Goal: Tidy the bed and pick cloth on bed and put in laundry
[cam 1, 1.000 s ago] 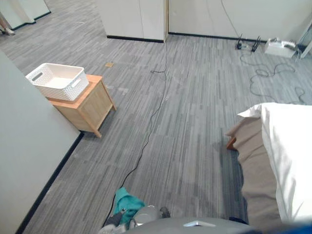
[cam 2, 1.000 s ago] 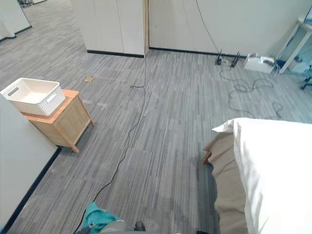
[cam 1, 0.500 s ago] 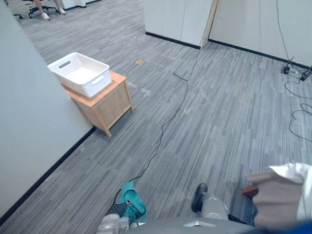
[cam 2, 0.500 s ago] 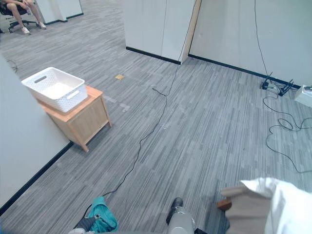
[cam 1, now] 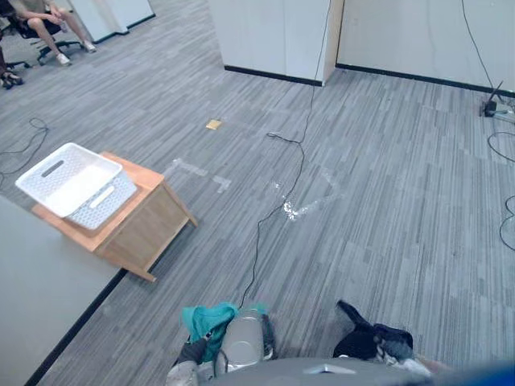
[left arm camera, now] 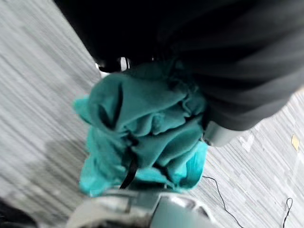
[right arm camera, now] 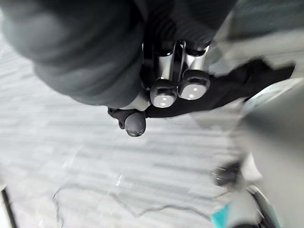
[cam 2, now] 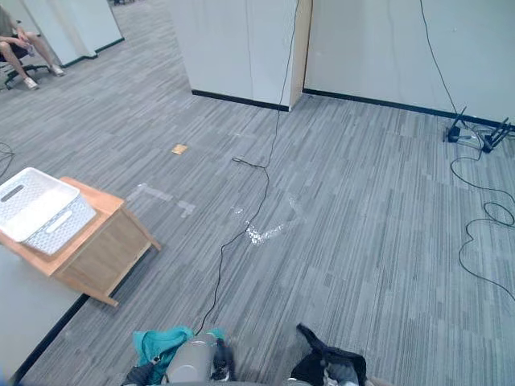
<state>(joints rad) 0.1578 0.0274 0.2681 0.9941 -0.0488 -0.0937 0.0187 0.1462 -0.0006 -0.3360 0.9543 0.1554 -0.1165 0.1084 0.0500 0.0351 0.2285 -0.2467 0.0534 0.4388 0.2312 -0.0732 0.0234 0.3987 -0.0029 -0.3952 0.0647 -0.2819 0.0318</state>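
Open grey floor (cam 1: 386,201) stretches ahead, wide and flat. On the left a wooden bench (cam 1: 141,233) stands at the end of a grey wall (cam 1: 40,314). A white basket (cam 1: 109,205) covers most of its top, open upward. Loose cables (cam 2: 462,245) lie on the floor far right. White cabinets (cam 1: 273,36) close the far end, and a seated person (cam 1: 36,16) is far left.
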